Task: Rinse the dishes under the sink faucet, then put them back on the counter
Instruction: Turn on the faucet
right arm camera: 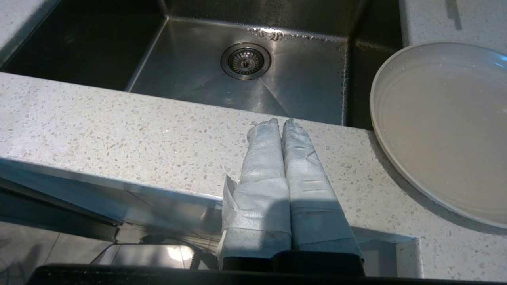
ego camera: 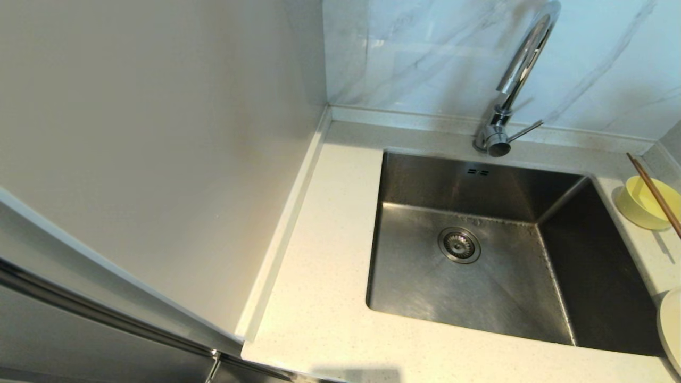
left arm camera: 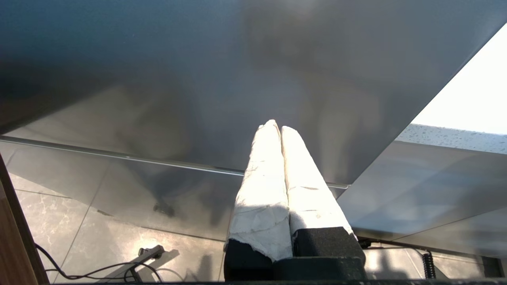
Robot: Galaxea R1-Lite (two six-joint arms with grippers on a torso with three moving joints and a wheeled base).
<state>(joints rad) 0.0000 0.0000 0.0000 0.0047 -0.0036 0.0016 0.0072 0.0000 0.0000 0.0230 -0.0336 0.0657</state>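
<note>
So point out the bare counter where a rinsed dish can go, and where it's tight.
The widest bare counter lies left of the sink, up to the side wall. The front strip between sink and counter edge is bare too, by the shut right gripper. Right of the sink is crowded: bowl with chopsticks and plate.

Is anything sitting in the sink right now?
Empty: the square stainless-steel sink shows only its bare floor and round metal drain strainer.

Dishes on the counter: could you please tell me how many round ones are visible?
2: the yellow bowl at the sink's far right corner, and the plate at its near right corner. Others may sit out of view.
</note>
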